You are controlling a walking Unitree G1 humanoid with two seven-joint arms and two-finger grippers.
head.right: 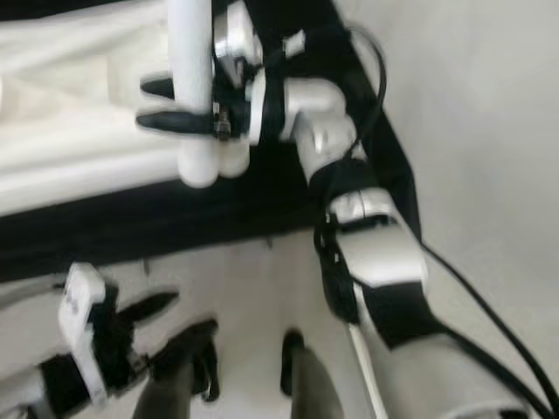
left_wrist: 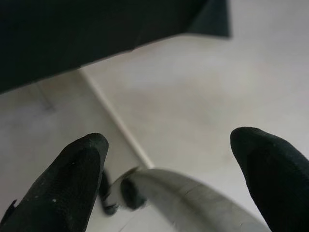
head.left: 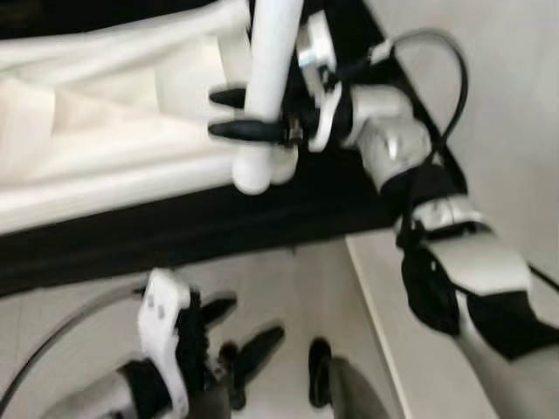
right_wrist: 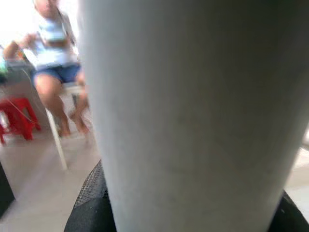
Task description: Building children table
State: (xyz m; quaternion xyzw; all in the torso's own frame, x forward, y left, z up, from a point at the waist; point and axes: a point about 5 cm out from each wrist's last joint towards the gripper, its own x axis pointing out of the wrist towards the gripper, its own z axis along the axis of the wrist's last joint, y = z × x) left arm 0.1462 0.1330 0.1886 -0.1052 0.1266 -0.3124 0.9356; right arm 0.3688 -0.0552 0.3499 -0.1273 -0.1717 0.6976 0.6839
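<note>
A white cylindrical table leg (head.left: 266,78) stands nearly upright above the dark mat, and my right gripper (head.left: 229,113) is shut on it, one black finger on each side. The same leg (right_wrist: 193,111) looms very close in the right wrist view. Behind it lies the white tabletop (head.left: 87,131), tilted on the black mat. My left gripper (head.left: 240,332) hangs low over the pale floor, open, with nothing between its fingers (left_wrist: 72,179).
A black mat (head.left: 175,236) lies under the white parts. A pale wall (head.left: 515,105) and a white baseboard (head.left: 384,323) run along the right. A person's feet (head.left: 319,371) stand on the floor tiles. A person (right_wrist: 53,63) sits on a chair, with a red stool (right_wrist: 17,118) beside.
</note>
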